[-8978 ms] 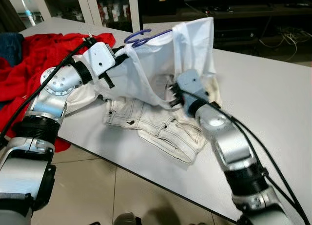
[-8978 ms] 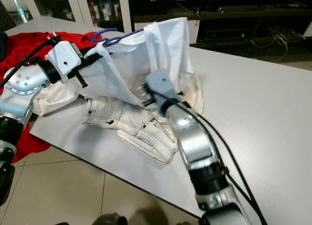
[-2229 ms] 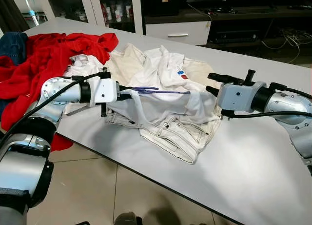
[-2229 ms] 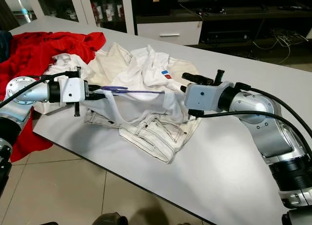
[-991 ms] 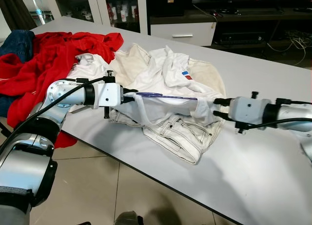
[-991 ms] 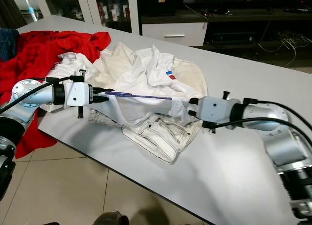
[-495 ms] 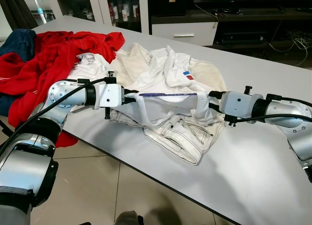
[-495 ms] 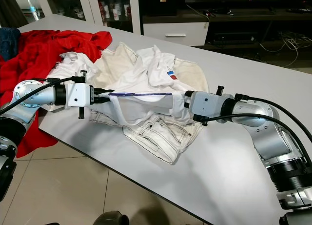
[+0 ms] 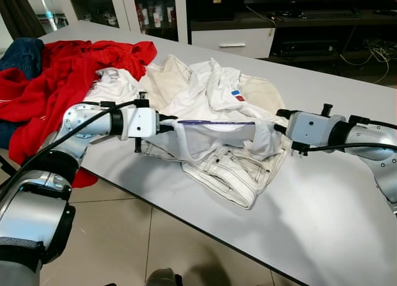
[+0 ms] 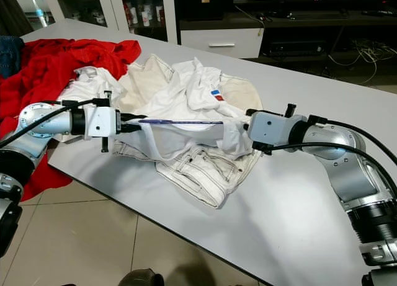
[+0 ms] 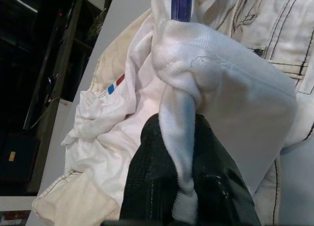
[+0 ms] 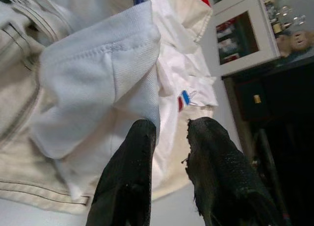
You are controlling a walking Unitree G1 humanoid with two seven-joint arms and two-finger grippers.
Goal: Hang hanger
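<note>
Glass-fronted cabinets [image 9: 146, 13] along the upper edge of the head views hold small items too blurred to name. On the grey table [image 9: 347, 193], a red garment [image 9: 56, 75] and a blue denim piece [image 9: 22, 53] fill the upper left, with a heap of white and cream clothes [image 9: 205, 90] in the middle and white jeans [image 9: 229, 168] lying below it. The purple hanger [image 9: 214, 122] runs level across the middle of the frame, long axis left to right, threaded inside a white shirt [image 9: 214, 137] stretched between the arms above the jeans. The left gripper [image 9: 166, 126] is clamped on the shirt's bunched left end, cloth pinched between its fingers [image 11: 162, 187]. The right gripper [image 12: 167, 133], at the shirt's right end, has a narrow gap between its fingers, with one finger against the fabric edge.
</note>
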